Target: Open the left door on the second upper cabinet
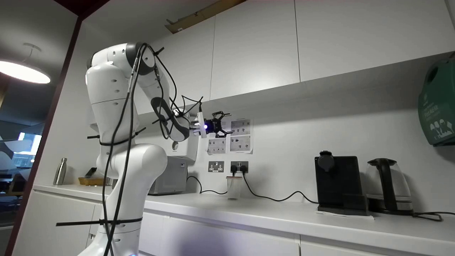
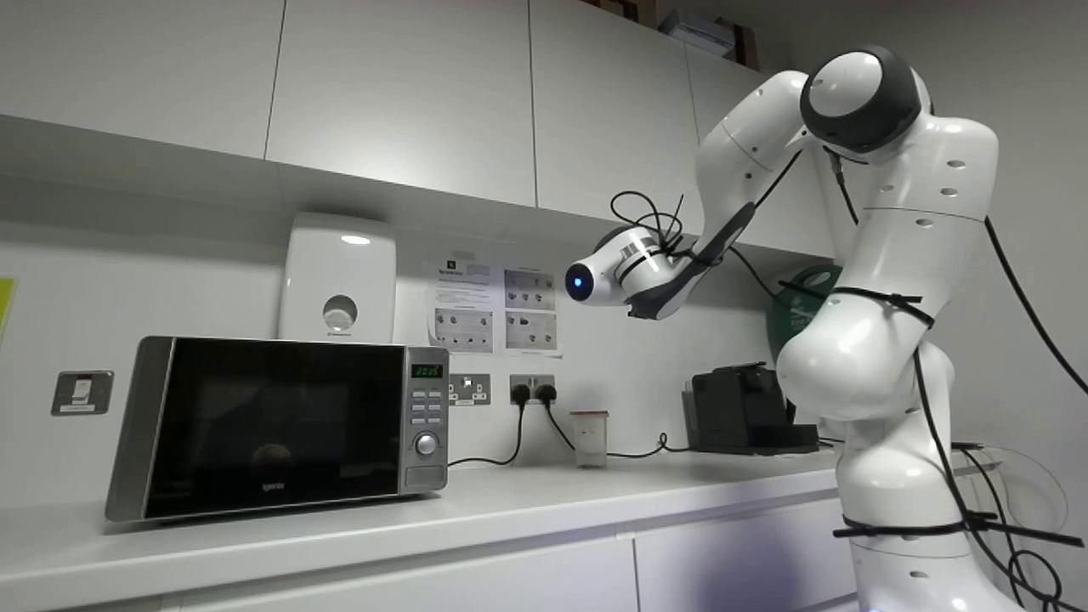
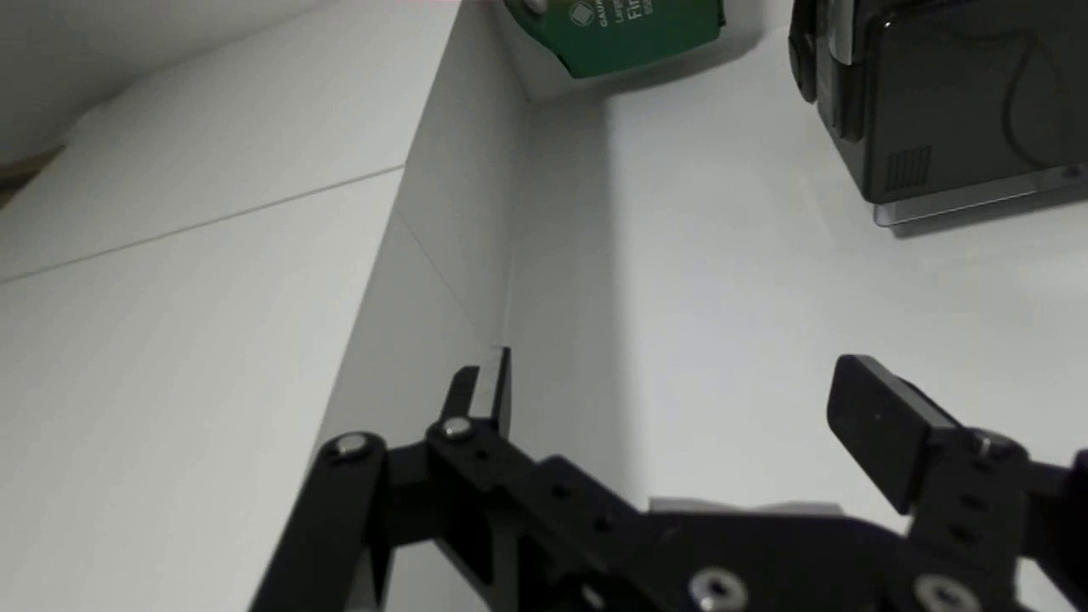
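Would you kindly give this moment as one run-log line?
gripper: open, empty | visible upper cabinet doors: closed | door contact: none seen | task: unfinished

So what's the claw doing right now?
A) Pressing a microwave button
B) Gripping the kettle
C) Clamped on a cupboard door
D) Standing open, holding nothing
D: in the wrist view the claw has its fingers spread wide, with nothing clamped between them.

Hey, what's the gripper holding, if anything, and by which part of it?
Nothing: in the wrist view the Robotiq gripper is open, its jaws apart and empty.
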{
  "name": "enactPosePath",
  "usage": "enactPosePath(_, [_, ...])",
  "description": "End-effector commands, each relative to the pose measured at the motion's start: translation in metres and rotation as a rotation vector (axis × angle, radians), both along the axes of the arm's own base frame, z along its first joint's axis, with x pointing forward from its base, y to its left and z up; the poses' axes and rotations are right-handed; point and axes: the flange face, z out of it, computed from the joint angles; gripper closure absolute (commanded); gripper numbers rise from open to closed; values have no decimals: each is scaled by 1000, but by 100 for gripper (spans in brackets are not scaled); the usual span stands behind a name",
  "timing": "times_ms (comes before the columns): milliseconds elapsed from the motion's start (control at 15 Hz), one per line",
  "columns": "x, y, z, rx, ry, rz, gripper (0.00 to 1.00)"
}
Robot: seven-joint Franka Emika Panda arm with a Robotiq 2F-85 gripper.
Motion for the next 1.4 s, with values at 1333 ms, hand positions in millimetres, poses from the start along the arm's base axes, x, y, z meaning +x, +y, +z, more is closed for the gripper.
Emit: enactPosePath(1333, [3, 89, 35, -370, -336, 417, 0])
